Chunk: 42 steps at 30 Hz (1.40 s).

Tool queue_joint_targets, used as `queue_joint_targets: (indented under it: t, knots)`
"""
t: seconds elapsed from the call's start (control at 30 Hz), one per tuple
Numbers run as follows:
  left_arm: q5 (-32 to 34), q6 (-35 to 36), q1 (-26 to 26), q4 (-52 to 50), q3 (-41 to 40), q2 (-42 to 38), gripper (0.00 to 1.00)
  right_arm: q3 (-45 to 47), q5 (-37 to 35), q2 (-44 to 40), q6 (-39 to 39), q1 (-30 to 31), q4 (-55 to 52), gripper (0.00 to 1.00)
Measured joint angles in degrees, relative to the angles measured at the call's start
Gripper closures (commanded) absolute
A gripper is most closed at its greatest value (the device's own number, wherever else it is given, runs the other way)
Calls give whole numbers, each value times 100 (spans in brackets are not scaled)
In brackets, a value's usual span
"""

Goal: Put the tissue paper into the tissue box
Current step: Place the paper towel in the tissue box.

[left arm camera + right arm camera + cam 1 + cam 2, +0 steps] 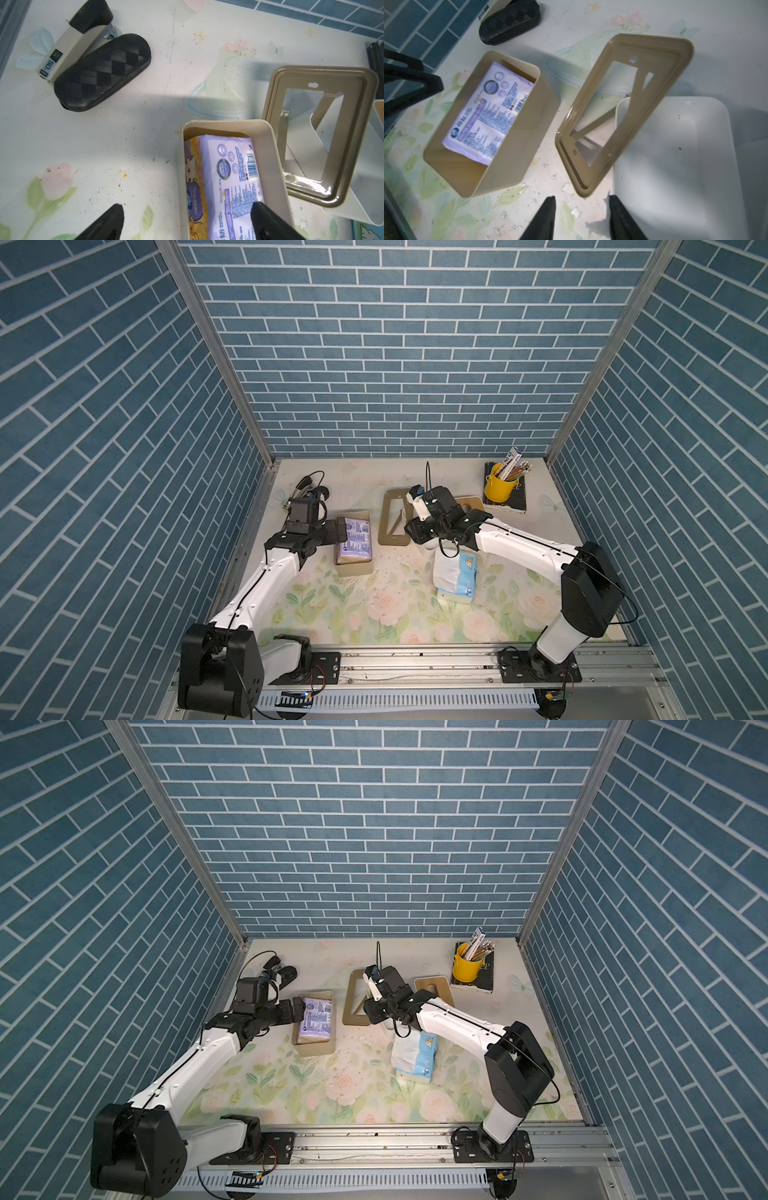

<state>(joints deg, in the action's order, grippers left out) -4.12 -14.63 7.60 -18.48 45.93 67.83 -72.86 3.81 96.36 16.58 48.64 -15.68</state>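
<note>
Lying flat inside the tan tissue box (353, 569), the purple tissue paper pack (355, 540) shows its printed label upward. The box stands open-topped on the tabletop (374, 614), left of centre in both top views.

The left claw (187, 205) is spread wide at the box's left side and grips nothing. In the left wrist view, one finger (268, 220) lies over the pack at the lower edge of the frame. Its other finger is outside the box wall, above bare tabletop.

The right claw (581, 199) has its jaws apart with nothing between them. Its tips are just short of the near corner of the tan frame lid (654, 49), which rests partly over the rim of a white container (675, 155).

A blue-and-white tissue pack (455, 574) lies on the tabletop just below the right arm in the frame. A black case (101, 70) and a stapler (68, 47) sit side by side, touching, in the upper left of the left wrist frame.
</note>
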Motion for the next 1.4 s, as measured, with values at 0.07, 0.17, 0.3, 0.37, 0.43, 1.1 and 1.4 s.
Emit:
queue_joint_targets:
  t: [0.07, 0.17, 0.3, 0.37, 0.43, 1.1, 1.4]
  knots:
    - [227, -133, -13, 219, -155, -201, 7, -337, 2, 138, 0, 162, -103, 69]
    - [365, -417, -181, 730, -699, -684, 25, -942, 9, 481, -13, 400, -122, 70]
    - [345, -662, -632, 1163, -1329, -907, 47, -1541, 13, 955, -31, 680, -138, 73]
    - [317, -767, -763, 1335, -1478, -756, 55, -1755, 15, 1196, -35, 782, -153, 73]
    - [269, -776, -824, 1488, -1556, -560, 55, -1971, 28, 1451, -35, 874, -195, 75]
    - [-605, -876, -693, 2618, -1878, 774, 61, -4111, 105, 3497, -37, 1156, -750, 75]
    - [-632, -914, -496, 2656, -1878, 780, 61, -4601, 105, 3967, -37, 1187, -1099, 74]
